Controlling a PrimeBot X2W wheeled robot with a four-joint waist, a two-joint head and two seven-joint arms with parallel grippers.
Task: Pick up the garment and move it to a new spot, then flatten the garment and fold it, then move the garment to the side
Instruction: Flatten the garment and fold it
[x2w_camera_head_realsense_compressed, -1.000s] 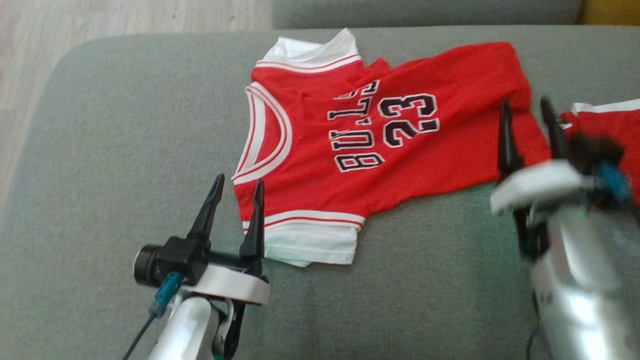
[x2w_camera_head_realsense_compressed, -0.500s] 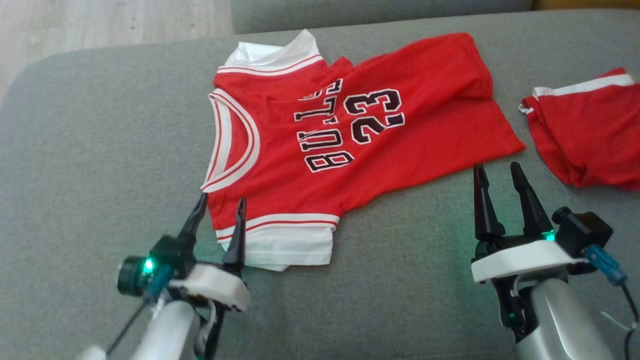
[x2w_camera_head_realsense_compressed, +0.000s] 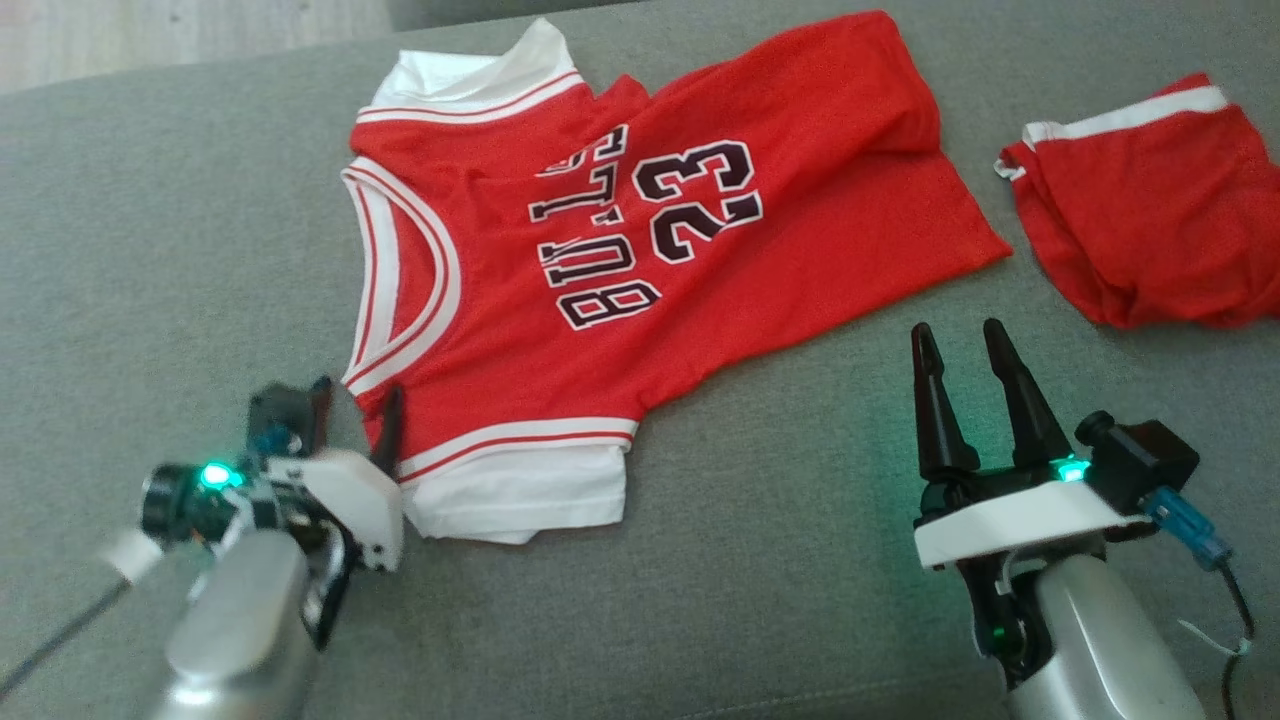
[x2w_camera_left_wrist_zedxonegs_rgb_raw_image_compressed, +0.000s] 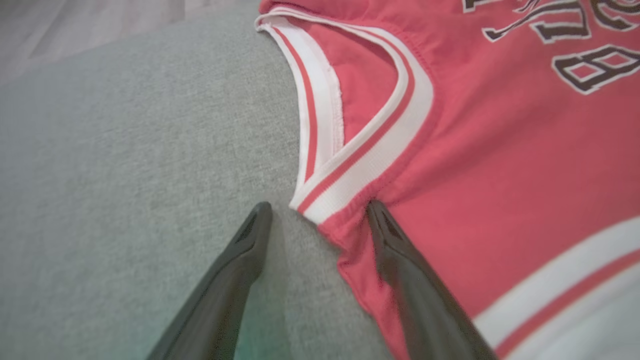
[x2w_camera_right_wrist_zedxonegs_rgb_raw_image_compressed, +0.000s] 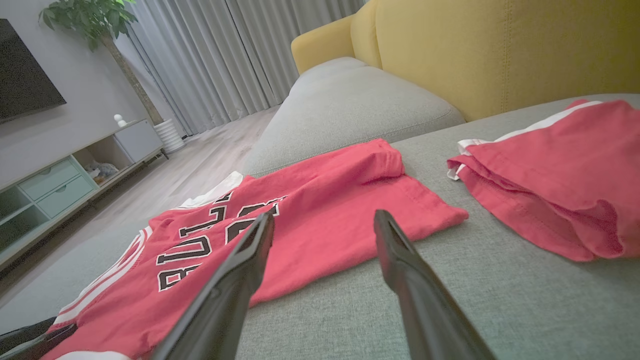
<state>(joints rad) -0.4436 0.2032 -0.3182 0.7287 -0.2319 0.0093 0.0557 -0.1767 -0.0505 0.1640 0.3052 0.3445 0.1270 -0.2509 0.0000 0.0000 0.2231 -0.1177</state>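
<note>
1. Head view: red jersey (x2w_camera_head_realsense_compressed: 620, 260) spread on grey sofa seat (x2w_camera_head_realsense_compressed: 800, 560); left gripper (x2w_camera_head_realsense_compressed: 355, 400) at its near shoulder, right gripper (x2w_camera_head_realsense_compressed: 957, 335) near its hem.
2. Left wrist view: fingers wide, nothing held; one tip at shoulder fabric, other over sofa seat.
3. Right wrist view: fingers wide, empty.

My right pincer (x2w_camera_head_realsense_compressed: 956, 332) has two long, tapered black fingers (x2w_camera_head_realsense_compressed: 1025, 420) rising from a white collar (x2w_camera_head_realsense_compressed: 1010, 522) on a rounded silver forearm (x2w_camera_head_realsense_compressed: 1100, 640). A green light (x2w_camera_head_realsense_compressed: 1072, 468) glows at the collar's edge, and a blue plug (x2w_camera_head_realsense_compressed: 1185, 525) there feeds a thin dark cable (x2w_camera_head_realsense_compressed: 1243, 615). My left pincer (x2w_camera_head_realsense_compressed: 356, 395) is built alike in the same colours, with a round black camera barrel (x2w_camera_head_realsense_compressed: 160, 505) at its side.
</note>
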